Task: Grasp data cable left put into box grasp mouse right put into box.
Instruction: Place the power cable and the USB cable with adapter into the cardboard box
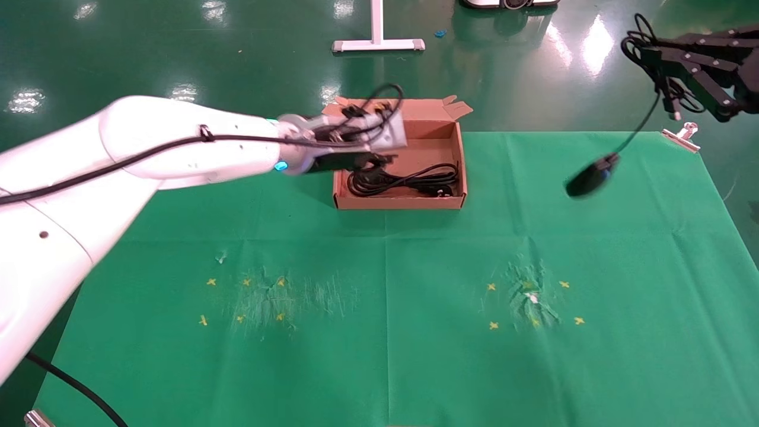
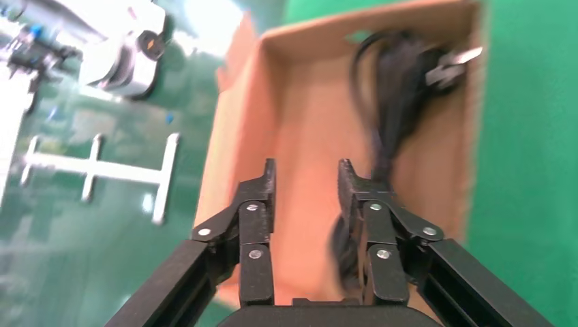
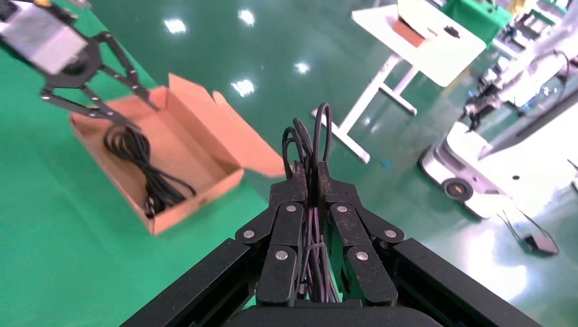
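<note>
The brown cardboard box (image 1: 442, 133) stands at the back middle of the green table. The thick black data cable (image 1: 409, 178) lies coiled inside it, plug towards the right wall. My left gripper (image 1: 370, 159) hovers over the box's left part, open and empty. In the left wrist view, the open fingers (image 2: 307, 180) frame the box floor (image 2: 300, 102), with the cable (image 2: 392, 88) beside them. My right gripper (image 1: 649, 53) is high at the far right, shut on the mouse's thin bundled wire (image 3: 310, 139). The black mouse (image 1: 590, 176) dangles below it above the table, right of the box.
A metal clip (image 1: 682, 133) holds the cloth at the back right corner. Yellow crosses and scuffed patches (image 1: 531, 296) mark the near table. A white stand base (image 1: 378, 44) is on the floor behind the box. A white table (image 3: 416, 41) stands farther off.
</note>
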### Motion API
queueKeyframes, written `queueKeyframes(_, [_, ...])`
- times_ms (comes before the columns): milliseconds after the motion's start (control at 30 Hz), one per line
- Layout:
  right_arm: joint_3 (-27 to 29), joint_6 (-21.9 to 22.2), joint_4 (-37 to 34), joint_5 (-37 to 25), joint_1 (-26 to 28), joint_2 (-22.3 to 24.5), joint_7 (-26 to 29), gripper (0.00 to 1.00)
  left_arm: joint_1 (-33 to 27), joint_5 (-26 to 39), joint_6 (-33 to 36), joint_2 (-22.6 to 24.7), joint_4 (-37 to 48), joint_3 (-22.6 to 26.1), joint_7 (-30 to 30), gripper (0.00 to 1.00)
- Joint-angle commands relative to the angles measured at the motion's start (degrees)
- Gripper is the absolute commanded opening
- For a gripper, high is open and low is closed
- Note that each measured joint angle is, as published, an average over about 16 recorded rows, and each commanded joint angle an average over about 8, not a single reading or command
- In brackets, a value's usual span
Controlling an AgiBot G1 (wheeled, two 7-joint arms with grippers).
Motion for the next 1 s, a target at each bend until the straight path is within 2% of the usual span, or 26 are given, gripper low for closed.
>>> queueKeyframes(33, [0.2, 0.0, 0.0, 0.4, 0.3, -0.4, -0.3, 0.0, -0.8, -0.7, -1.1, 0.0, 1.7, 0.7, -0.2, 1.0])
queueKeyframes(200, [-1.0, 0.4, -0.6, -0.7, 2.0, -3.7, -1.9, 0.0, -2.2, -3.3, 0.7, -7.1, 2.7, -1.2, 2.2, 1.0])
queueKeyframes(333, [-2.6, 1.3, -2.0, -2.6, 3.9, -7.7, -3.8, 0.0, -2.1, -4.2, 2.0, -14.2, -1.1, -2.2, 3.2, 1.0])
queueKeyframes(433, [-3.9, 1.8, -3.5, -3.8, 5.4, -11.0, -5.0, 0.0, -1.5, -4.0, 2.0, -17.5, -4.6, -2.2, 2.3, 1.0])
queueKeyframes(667, [-7.0, 2.0, -6.8, -5.8, 9.0, -19.1, -6.8, 0.0, -0.5, -1.9, 0.4, -19.9, -10.3, -1.0, -2.4, 1.0])
queueKeyframes(1000, [-11.7, 5.0, -14.9, -9.7, 13.1, -32.9, -9.6, 0.0, -0.2, 1.3, -1.2, -21.6, -15.1, 0.7, -8.2, 1.0])
